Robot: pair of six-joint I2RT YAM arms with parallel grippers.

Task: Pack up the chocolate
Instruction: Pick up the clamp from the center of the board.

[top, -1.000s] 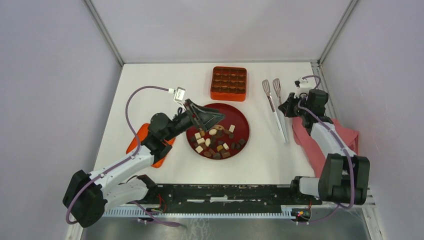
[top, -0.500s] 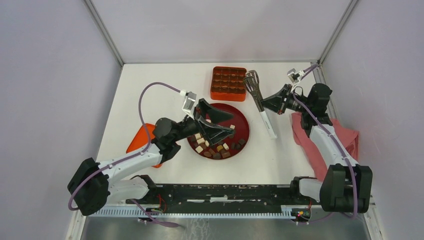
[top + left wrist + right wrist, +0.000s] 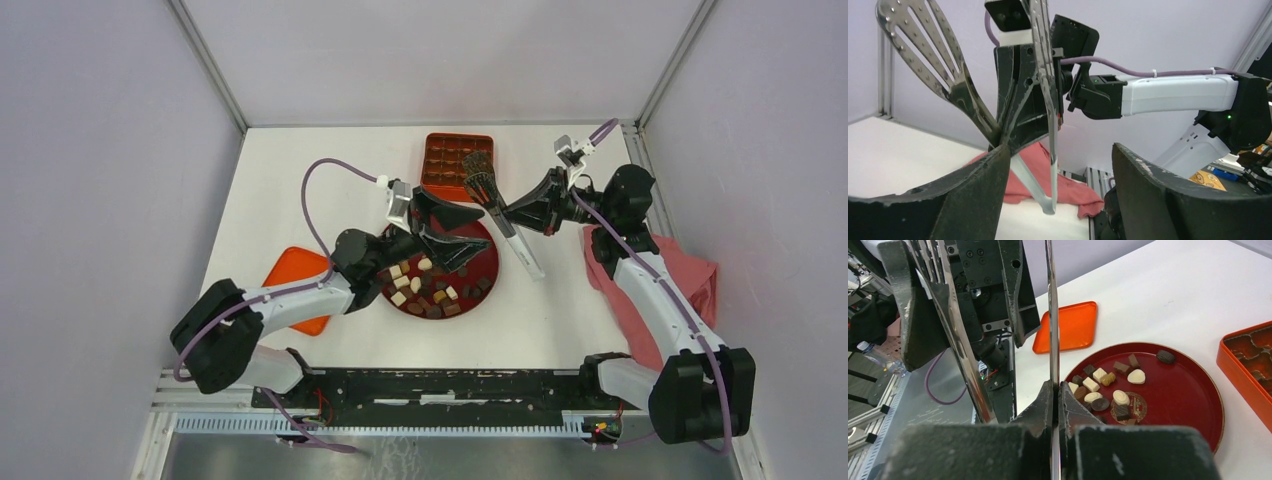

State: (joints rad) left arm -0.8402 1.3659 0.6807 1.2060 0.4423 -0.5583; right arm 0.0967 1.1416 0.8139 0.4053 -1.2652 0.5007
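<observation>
- Many chocolate pieces [image 3: 425, 285] sit on the red plate [image 3: 489, 262], mid-frame.
- Our right claw [image 3: 512, 212] pinches the tongs [image 3: 481, 180]; our left claw [image 3: 470, 233] gapes wide.
- We should hold the tongs steady and close gently.

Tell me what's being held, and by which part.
Right gripper pinches the tongs by one metal arm, about mid-length. Left gripper, open, holds nothing.
</observation>
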